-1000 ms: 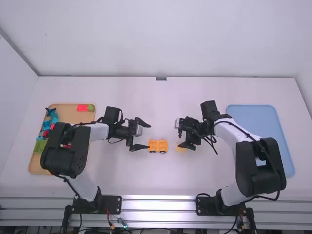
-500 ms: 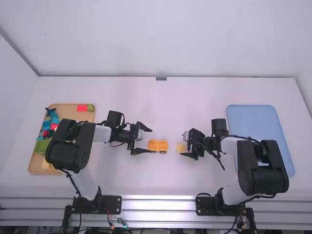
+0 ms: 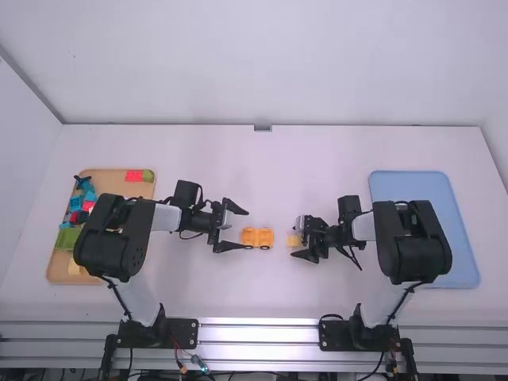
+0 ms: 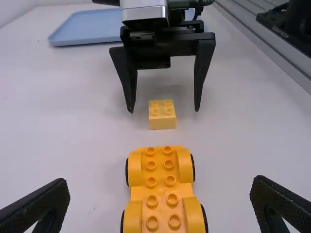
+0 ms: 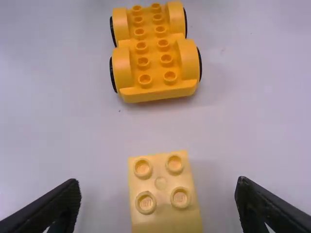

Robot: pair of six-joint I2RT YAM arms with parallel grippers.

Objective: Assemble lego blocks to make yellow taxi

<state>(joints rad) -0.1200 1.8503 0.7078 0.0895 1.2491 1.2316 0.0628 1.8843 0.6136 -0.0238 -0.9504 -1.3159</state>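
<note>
In the high view, the yellow wheeled base (image 3: 257,237) stands mid-table, the pale yellow block (image 3: 294,240) near it at three o'clock, the left gripper (image 3: 246,229) at nine.

In the left wrist view, that gripper's fingers are spread wide, holding nothing.

In the right wrist view, the right gripper (image 5: 158,206) is wide open too, empty, its fingers flanking the block without touching.
</note>
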